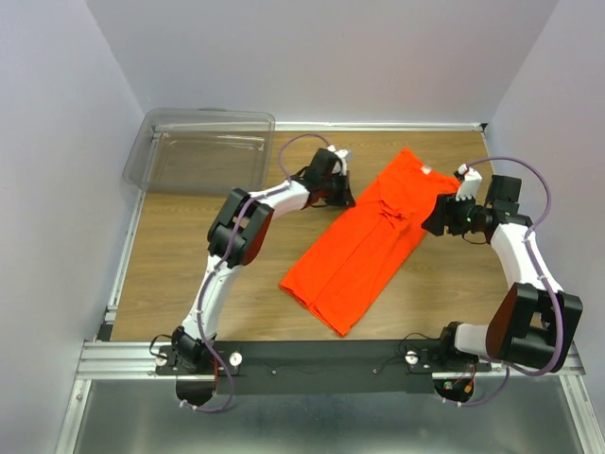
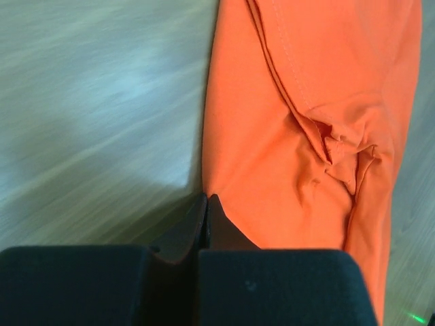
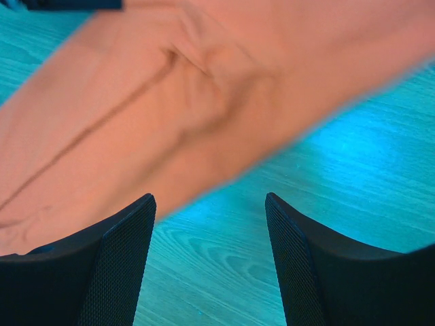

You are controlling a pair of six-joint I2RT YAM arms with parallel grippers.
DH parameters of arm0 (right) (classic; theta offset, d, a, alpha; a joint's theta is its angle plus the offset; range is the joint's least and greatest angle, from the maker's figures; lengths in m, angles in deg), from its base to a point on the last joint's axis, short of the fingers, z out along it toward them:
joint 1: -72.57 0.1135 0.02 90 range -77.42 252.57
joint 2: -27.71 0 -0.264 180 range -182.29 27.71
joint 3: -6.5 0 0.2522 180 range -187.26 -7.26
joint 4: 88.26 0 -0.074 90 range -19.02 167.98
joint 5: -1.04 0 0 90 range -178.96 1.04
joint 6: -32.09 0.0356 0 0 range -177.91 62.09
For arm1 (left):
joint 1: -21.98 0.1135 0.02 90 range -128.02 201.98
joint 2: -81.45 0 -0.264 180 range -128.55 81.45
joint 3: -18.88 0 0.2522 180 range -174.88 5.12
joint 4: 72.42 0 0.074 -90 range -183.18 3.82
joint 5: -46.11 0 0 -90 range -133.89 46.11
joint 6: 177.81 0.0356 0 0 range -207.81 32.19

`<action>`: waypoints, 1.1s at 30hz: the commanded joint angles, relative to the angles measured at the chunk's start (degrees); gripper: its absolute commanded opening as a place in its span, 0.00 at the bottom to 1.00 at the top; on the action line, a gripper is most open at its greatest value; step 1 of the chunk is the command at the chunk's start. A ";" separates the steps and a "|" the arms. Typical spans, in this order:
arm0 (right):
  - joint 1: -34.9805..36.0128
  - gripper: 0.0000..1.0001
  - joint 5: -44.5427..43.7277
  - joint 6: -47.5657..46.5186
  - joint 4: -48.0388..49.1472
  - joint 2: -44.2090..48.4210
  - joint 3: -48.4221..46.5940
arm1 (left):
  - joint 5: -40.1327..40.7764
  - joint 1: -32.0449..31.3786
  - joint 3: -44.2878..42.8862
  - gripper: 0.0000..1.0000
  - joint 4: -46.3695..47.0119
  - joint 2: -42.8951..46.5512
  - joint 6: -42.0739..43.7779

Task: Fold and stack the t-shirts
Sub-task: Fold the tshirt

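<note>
The orange t-shirt (image 1: 364, 248), folded into a long strip, lay diagonally across the middle of the wooden tabletop (image 1: 208, 255), with its collar end toward the far right. The left fingers (image 2: 196, 224) were clenched tight together right at the strip's left edge, though whether any cloth was caught between them could not be told. The right fingers (image 3: 129, 238) stood spread apart over bare wood just beside the shirt's right edge.

walls (image 1: 321, 57): plain pale lilac | table (image 1: 189, 255): wood-grain top | near edge: aluminium rail (image 1: 123, 357)
</note>
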 commanded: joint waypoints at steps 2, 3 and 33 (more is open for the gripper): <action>-0.68 0.73 -1.33 0.63 0.38 -0.64 -1.39 | 5.30 7.83 12.23 0.00 3.22 8.06 -2.72; -0.68 0.73 -1.51 0.63 0.38 -0.91 -1.48 | 5.56 9.58 14.08 0.00 5.57 9.03 -2.98; 14.78 0.59 -9.87 44.04 7.14 -59.96 -47.01 | 20.85 14.17 56.80 0.80 12.19 80.12 3.53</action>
